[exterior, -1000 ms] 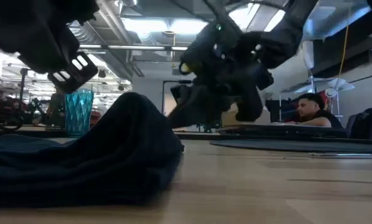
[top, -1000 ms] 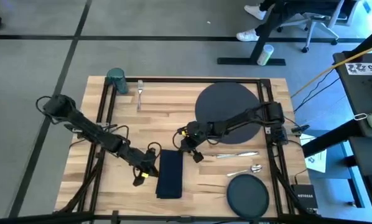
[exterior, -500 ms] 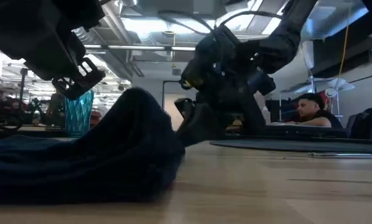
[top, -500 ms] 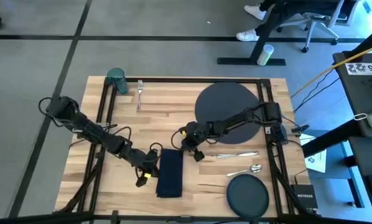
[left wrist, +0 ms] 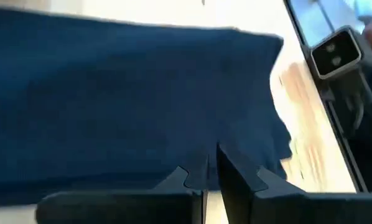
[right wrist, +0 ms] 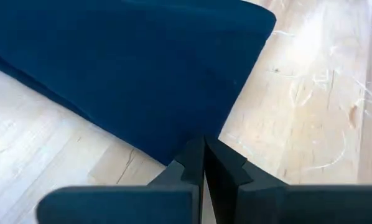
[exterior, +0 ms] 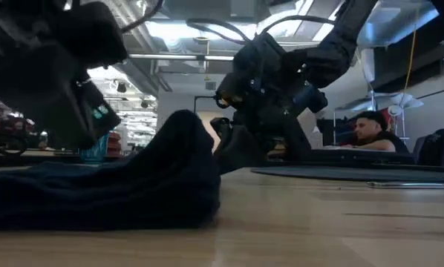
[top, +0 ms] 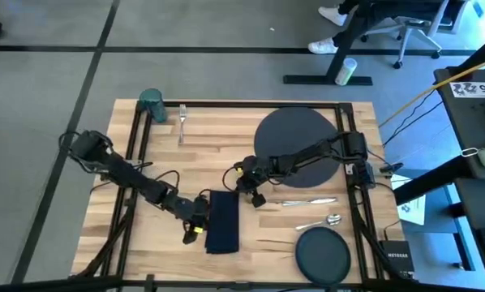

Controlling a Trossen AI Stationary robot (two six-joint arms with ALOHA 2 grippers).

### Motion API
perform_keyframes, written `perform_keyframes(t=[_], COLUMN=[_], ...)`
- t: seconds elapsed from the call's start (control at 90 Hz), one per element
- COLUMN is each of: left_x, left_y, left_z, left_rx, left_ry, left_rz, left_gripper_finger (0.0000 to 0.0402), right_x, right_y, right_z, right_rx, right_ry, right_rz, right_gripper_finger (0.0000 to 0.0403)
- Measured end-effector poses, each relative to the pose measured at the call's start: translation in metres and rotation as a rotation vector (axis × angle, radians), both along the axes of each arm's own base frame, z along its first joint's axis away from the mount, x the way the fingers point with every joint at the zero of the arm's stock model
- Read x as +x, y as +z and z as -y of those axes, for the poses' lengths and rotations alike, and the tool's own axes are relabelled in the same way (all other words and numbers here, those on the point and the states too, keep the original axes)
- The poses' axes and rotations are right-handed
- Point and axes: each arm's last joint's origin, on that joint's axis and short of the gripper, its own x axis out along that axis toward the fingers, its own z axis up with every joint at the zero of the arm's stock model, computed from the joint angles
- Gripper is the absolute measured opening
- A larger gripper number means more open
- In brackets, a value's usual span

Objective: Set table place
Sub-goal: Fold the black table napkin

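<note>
low in the high view, near the bottom edge, the small dark plate [top: 323, 255] sits at lower right of the tabletop [top: 251, 243]. just left of centre lies the navy napkin [top: 221, 222], a long folded strip; in the low view it bulges up in a hump [exterior: 170, 170]. the left gripper [top: 195, 221] is down at the napkin's left edge, arm reaching in from the middle left, and in its wrist view its fingers [left wrist: 232, 177] are pressed together with only a thin slit, tips right against the blue cloth [left wrist: 130, 93]; whether any fabric is caught between them, can't tell. the right gripper [top: 247, 188] hangs at the napkin's upper right corner, arm stretching in from the right; its fingers [right wrist: 220, 163] are pressed together too, nothing between them, tips over the corner of the blue cloth. right of that, the spoon [top: 322, 221] and above it the knife [top: 307, 202] lie on the wood. higher up, the big dark charger [top: 295, 138] sits at upper centre-right. the fork [top: 182, 122] lies at upper left, and the teal cup [top: 152, 105] stands at the far upper-left corner.
</note>
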Motion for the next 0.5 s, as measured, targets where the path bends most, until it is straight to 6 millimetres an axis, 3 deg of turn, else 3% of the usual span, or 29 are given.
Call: perform_keyframes(t=[0.5], left_x=[0.005], left_y=[-0.0044], left_z=[-0.0018], left_rx=[-0.037], left_ry=[0.026], left_rz=[-0.013], left_gripper_finger=[0.0014], right_x=[-0.0002], right_y=[-0.0003], right_z=[0.0087], right_rx=[-0.027], right_ry=[-0.021], right_rz=[0.003], right_gripper_finger=[0.0])
